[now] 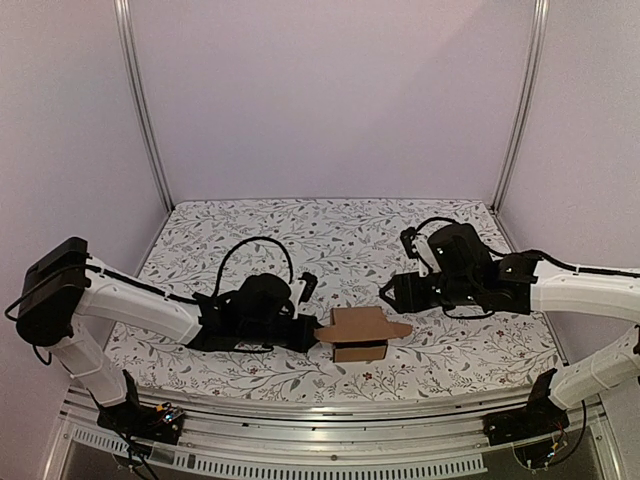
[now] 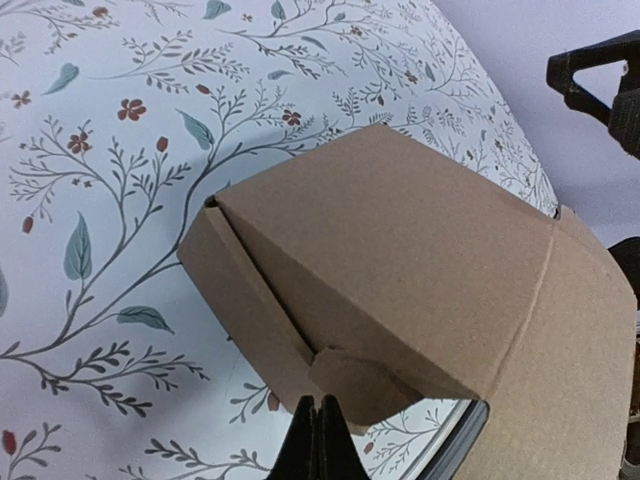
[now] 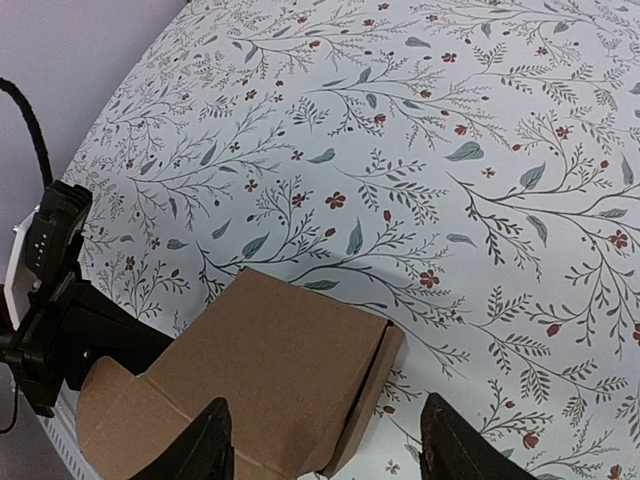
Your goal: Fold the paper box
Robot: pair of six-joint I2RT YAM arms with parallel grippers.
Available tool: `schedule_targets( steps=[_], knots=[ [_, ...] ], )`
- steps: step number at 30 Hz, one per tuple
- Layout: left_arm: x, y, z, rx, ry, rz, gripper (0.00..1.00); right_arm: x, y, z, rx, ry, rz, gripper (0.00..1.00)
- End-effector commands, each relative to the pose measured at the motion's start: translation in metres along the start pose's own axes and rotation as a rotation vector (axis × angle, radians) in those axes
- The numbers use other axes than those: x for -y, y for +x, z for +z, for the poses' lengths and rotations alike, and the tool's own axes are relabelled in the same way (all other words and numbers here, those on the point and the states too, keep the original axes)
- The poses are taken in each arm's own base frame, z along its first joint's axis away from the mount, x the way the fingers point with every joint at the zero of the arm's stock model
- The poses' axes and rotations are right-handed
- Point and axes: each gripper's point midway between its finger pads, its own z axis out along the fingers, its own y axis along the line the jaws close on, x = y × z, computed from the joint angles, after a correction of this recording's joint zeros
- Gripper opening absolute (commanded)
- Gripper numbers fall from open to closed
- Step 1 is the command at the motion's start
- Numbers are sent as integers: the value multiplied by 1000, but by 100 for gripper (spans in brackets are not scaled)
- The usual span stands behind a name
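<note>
The paper box (image 1: pixel 358 330) is a small brown cardboard box, partly folded, near the table's front middle, with a rounded lid flap sticking out to the right. My left gripper (image 1: pixel 312 335) is at its left side. In the left wrist view the gripper (image 2: pixel 320 402) is shut, with its tips against a small tab at the box's (image 2: pixel 400 250) lower corner. My right gripper (image 1: pixel 392 296) hovers just behind and right of the box. In the right wrist view it (image 3: pixel 327 402) is wide open above the box (image 3: pixel 270 360), one finger over the box's near part and the other over the cloth.
A floral cloth (image 1: pixel 330 235) covers the table. Metal frame posts (image 1: pixel 143 100) stand at the back corners and a front rail (image 1: pixel 330 412) runs along the near edge. The left arm (image 3: pixel 70 330) shows at the right wrist view's left edge.
</note>
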Motion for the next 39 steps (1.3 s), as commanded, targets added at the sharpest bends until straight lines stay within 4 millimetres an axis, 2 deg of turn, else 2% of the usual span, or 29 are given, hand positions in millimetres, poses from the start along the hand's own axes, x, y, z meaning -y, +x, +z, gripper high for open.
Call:
schedule_targets(
  steps=[1,5,7,10,15,18,22,24,27,32,35,39],
  knots=[
    [6,-4,2,-15,38,-3,0,-3,24,0,-104,-58,51,66],
    [1,-3,0,-36,0,-1,0,-3,33,4,-153,-83,105,74],
    [-4,1,-4,-55,-28,-4,0,1,33,4,-154,-78,132,75],
    [-16,9,-15,-90,-81,-20,7,6,29,2,-139,-73,159,75],
    [-36,17,-42,-133,-155,-66,26,6,29,4,-147,-83,180,75],
    [-36,4,-59,-94,-148,-103,42,4,30,6,-153,-94,190,76],
    [-25,-24,-76,-47,-88,-164,65,3,33,9,-172,-102,208,76],
    [-19,-37,-80,-31,-37,-203,73,3,35,10,-178,-98,220,76],
    [-8,-51,-79,-47,67,-292,75,1,38,13,-195,-110,239,76],
    [14,-60,-65,-88,230,-393,76,1,42,18,-211,-109,272,75],
    [23,-57,-54,-134,296,-447,76,2,44,20,-218,-102,283,74],
    [26,-53,-41,-179,317,-491,75,3,47,24,-224,-97,297,73]
  ],
)
